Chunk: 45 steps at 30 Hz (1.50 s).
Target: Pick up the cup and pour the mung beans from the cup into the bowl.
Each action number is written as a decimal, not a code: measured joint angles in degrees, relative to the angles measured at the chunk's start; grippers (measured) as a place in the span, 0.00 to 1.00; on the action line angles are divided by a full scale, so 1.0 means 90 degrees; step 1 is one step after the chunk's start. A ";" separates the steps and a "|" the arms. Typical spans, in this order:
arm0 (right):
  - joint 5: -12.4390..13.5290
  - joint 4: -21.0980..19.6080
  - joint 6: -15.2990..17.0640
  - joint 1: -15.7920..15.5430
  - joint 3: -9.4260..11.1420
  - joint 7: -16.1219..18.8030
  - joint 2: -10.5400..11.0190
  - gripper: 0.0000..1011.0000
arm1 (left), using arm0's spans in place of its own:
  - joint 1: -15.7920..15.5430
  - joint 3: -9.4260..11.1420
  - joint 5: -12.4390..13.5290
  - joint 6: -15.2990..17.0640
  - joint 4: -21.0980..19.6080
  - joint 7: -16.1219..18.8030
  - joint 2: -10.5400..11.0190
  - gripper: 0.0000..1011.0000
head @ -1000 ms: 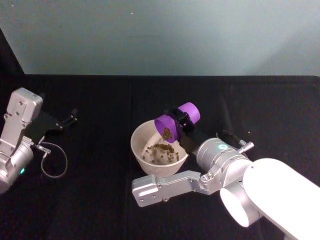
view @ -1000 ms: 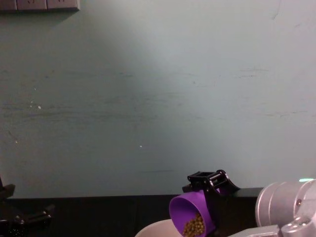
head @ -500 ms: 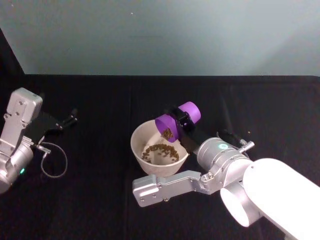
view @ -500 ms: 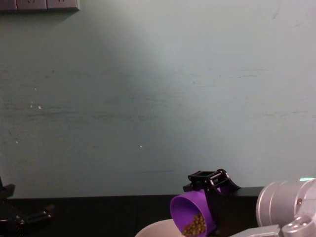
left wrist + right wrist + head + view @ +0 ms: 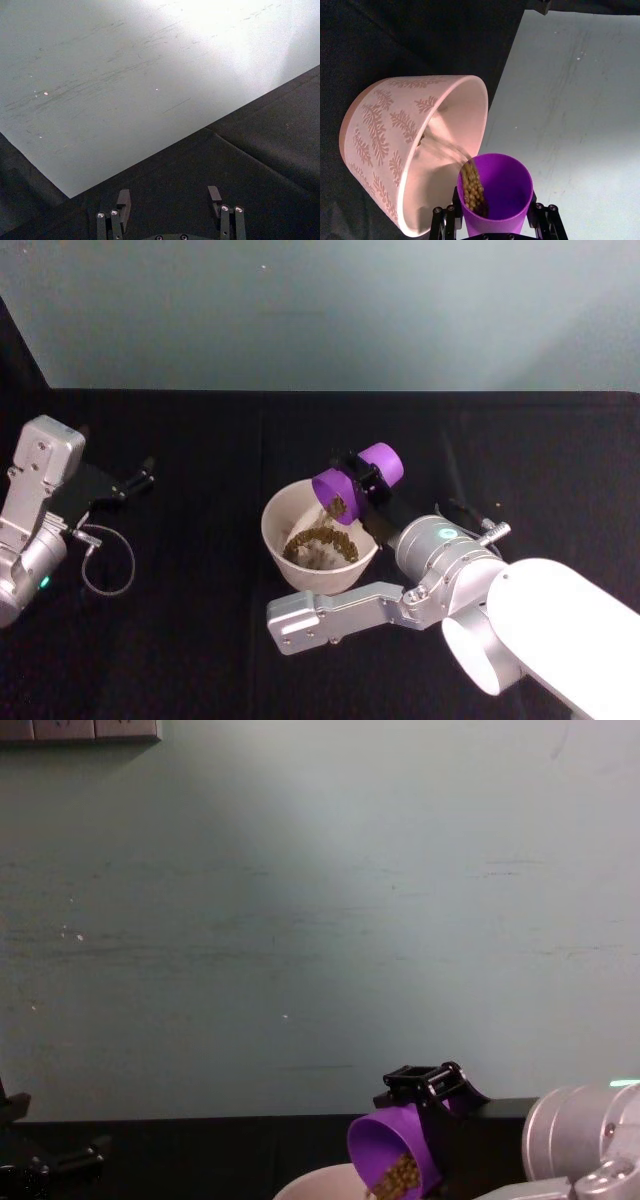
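Observation:
The purple cup (image 5: 355, 480) is tipped mouth-down toward the bowl (image 5: 276, 512), held over its right rim with my right gripper (image 5: 366, 487) shut on it. Mung beans (image 5: 318, 542) stream from the cup's mouth and pile up inside the bowl. In the right wrist view the cup (image 5: 496, 194) sits between the black fingers (image 5: 444, 220), beans (image 5: 472, 187) sliding out toward the pink leaf-patterned bowl (image 5: 380, 125). The chest view catches the tilted cup (image 5: 392, 1158) above the bowl rim (image 5: 320, 1184). My left gripper (image 5: 140, 475) is parked far left, open (image 5: 170, 200) and holding nothing.
A black cloth (image 5: 200, 640) covers the table, with a pale teal wall (image 5: 320, 310) behind it. A thin cable loop (image 5: 105, 565) hangs beside the left arm. My right arm's silver link (image 5: 340, 615) lies in front of the bowl.
The cup has tilted a little further. More beans have left it, and the heap in the bowl has grown. The left arm has stayed still.

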 joint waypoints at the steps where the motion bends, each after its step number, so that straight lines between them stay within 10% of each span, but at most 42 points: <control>1: -0.0003 0.0000 0.0001 0.0000 0.0000 0.0000 0.0002 0.71 | 0.0000 0.0000 0.0000 0.0000 0.0000 0.0000 0.0000 0.99; 45: -0.0240 -0.0046 0.0006 0.0016 -0.0074 0.0012 0.0035 0.71 | 0.0000 0.0000 0.0000 0.0000 0.0000 0.0000 0.0000 0.99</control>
